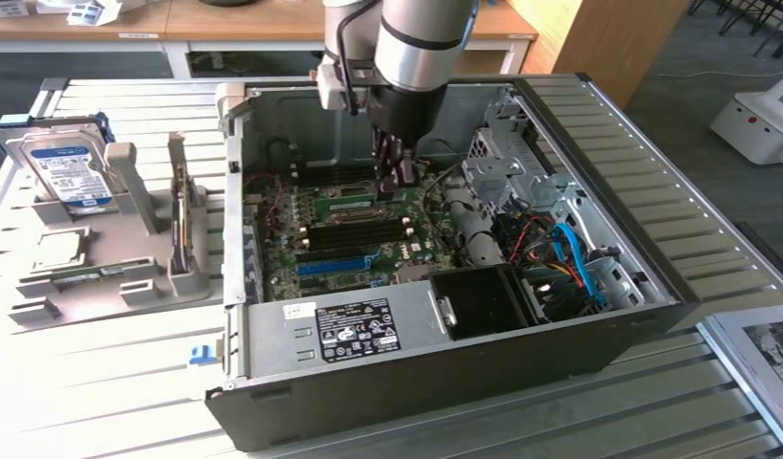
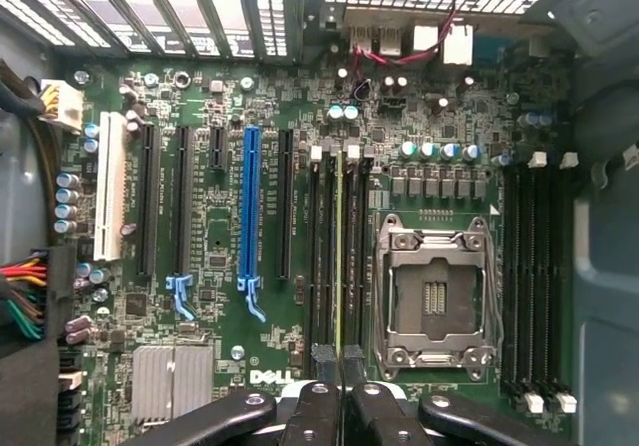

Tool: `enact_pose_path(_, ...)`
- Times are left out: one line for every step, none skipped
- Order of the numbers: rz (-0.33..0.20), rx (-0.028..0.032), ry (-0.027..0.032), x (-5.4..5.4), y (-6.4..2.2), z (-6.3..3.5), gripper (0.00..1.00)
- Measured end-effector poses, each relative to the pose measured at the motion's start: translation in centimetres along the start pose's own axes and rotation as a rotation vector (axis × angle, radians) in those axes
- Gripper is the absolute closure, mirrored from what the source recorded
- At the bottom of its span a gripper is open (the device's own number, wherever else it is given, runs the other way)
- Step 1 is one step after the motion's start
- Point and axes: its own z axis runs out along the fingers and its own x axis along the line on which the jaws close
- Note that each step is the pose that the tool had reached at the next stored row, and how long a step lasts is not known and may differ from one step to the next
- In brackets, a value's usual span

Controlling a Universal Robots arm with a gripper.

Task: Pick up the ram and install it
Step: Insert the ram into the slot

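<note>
Wrist view: ram [image 2: 339, 251] edge-on inside clamped gripper [image 2: 341, 398].

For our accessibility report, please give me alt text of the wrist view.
Jaws shut on the ram, seen edge-on as a thin green line over black memory slots of a green motherboard, between a blue expansion slot and the processor socket.

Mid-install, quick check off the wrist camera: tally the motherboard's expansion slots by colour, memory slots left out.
white slot: 1
blue slot: 1
black slots: 4
Total: 6
</note>
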Motion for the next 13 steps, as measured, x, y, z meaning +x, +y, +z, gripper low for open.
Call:
enact_pose_path(0.0, 0.0, 0.0001, 0.0, -0.01, 0.18, 0.88)
enact_pose_path(0.0, 0.0001, 0.0, 0.0, -0.02, 0.36, 0.88)
enact_pose_path(0.0, 0.0001, 0.0, 0.0, -0.03, 0.54, 0.88)
enact_pose_path(0.0, 0.0002, 0.0001, 0.0, -0.04, 0.71, 0.88)
enact_pose_path(0.0, 0.0002, 0.0002, 0.0, -0.04, 0.89, 0.88)
enact_pose_path(0.0, 0.0003, 0.0001, 0.1, -0.05, 1.07, 0.88)
enact_pose_path(0.0, 0.0004, 0.0002, 0.1, -0.06, 1.26, 0.88)
enact_pose_path(0.0, 0.0004, 0.0002, 0.1, -0.07, 1.44, 0.88)
enact_pose_path(0.0, 0.0005, 0.0001, 0.1, -0.08, 1.62, 0.88)
enact_pose_path(0.0, 0.0005, 0.0001, 0.1, -0.09, 1.8, 0.88)
enact_pose_path(0.0, 0.0006, 0.0001, 0.1, -0.09, 1.96, 0.88)
enact_pose_path(0.0, 0.0006, 0.0001, 0.1, -0.1, 2.09, 0.88)
enact_pose_path(0.0, 0.0005, 0.0003, 0.1, -0.1, 2.12, 0.88)
